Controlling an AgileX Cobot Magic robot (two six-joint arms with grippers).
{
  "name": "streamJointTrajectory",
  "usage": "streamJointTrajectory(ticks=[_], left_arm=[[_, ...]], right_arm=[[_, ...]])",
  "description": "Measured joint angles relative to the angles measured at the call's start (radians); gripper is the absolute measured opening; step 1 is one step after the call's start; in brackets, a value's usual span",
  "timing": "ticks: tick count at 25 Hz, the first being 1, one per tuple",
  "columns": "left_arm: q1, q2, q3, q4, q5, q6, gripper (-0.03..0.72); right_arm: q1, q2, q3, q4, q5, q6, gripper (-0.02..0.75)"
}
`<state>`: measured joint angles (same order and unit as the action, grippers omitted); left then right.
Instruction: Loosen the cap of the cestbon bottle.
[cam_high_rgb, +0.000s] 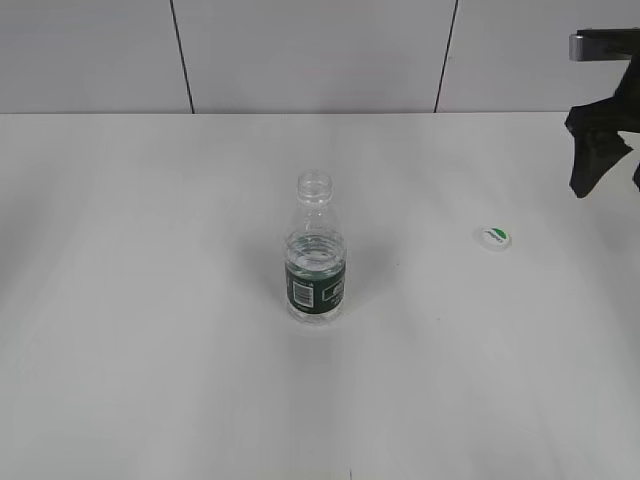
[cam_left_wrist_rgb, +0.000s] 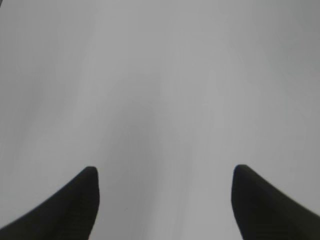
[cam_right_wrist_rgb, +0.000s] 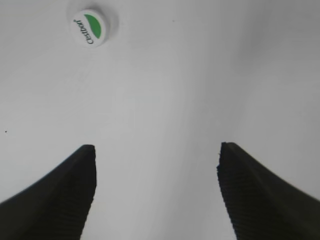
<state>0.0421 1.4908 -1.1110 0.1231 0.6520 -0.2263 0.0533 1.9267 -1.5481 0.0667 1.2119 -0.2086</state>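
The bottle (cam_high_rgb: 315, 262) stands upright near the middle of the white bench (cam_high_rgb: 150, 300), its dark green label band facing the camera and its threaded neck bare. The cap (cam_high_rgb: 492, 237) is off; it lies flat on the bench well to the right of the bottle, top side up with the green leaf mark showing.

The right arm shows in the exterior view only as dark parts at the upper right edge, raised above the bench, beyond and to the right of the cap. Its wrist view looks down on the bench: the right tool (cam_right_wrist_rgb: 157, 150) has its two dark, ribbed fingers spread wide with only bare bench between them, gripping nothing. The cap (cam_right_wrist_rgb: 90, 27) sits ahead of the tool, off toward its left finger, apart from both fingers.

The left arm is outside the exterior view. In its wrist view the left tool (cam_left_wrist_rgb: 166, 171) hangs over plain bench with its fingers wide apart and empty; neither bottle nor cap appears there.
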Motion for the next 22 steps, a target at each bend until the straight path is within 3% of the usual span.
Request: streamJointTrajectory(ticks=[3, 7, 16, 22], left_arm=[[0.030, 0.000, -0.003, -0.019, 0.010, 0.029, 0.498], [0.021, 0.000, -0.003, -0.019, 0.022, 0.063, 0.494], [-0.116, -0.112, -0.003, 0.042, 0.023, 0.117, 0.494], [-0.138, -0.279, -0.003, 0.047, 0.085, 0.119, 0.494]], right_arm=[[-0.019, 0.000, 0.000, -0.005, 0.001, 0.002, 0.578], [-0.020, -0.009, 0.000, -0.009, 0.002, 0.001, 0.578], [-0.020, -0.161, 0.000, -0.079, 0.000, 0.039, 0.578], [-0.020, -0.295, 0.000, -0.077, -0.004, 0.042, 0.578]])
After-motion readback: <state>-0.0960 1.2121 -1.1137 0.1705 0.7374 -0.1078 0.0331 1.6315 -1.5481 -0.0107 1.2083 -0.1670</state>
